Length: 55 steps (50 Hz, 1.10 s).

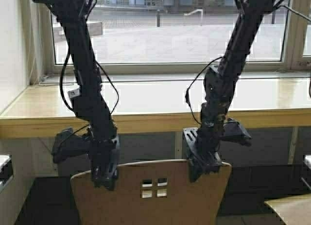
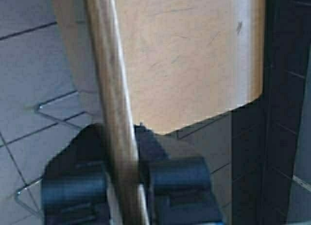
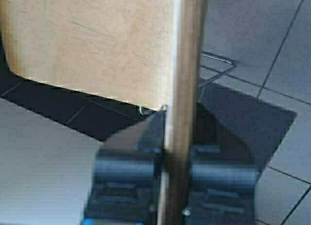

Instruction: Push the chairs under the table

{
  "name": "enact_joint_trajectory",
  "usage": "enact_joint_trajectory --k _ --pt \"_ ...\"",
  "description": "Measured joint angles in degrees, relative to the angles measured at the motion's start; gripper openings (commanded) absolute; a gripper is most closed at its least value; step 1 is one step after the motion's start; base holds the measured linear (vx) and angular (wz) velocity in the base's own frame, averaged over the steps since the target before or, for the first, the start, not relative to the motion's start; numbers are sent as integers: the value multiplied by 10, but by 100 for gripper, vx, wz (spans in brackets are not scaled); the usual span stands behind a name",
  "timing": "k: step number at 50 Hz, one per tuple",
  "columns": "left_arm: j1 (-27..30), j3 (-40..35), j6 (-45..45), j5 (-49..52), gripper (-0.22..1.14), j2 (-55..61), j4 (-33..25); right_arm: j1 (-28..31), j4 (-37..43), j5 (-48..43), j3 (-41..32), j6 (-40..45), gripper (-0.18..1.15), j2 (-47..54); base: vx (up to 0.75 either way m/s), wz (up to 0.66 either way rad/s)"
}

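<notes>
A light tan plywood chair (image 1: 150, 196) with four small square holes in its backrest stands at the bottom middle of the high view, facing the table (image 1: 160, 101), a long pale cream top with a light wood front edge under the window. My left gripper (image 1: 105, 179) is shut on the backrest's top edge near its left corner; in the left wrist view the edge (image 2: 114, 108) runs between the gripper's fingers (image 2: 124, 179). My right gripper (image 1: 206, 166) is shut on the top edge near the right corner; the right wrist view shows the edge (image 3: 184, 89) clamped in the gripper (image 3: 177, 169).
A second tan chair's seat (image 1: 291, 210) shows at the bottom right corner. A wall (image 1: 12, 45) bounds the left side. Dark panels (image 1: 262, 152) close the space beneath the table. Grey tiled floor (image 3: 252, 35) lies under the chair.
</notes>
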Motion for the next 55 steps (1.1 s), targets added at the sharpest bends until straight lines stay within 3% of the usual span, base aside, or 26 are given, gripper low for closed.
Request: enact_joint_trajectory --k 55 --pt "25 23 0 4 24 -11 29 10 -7 26 8 1 12 4 25 1"
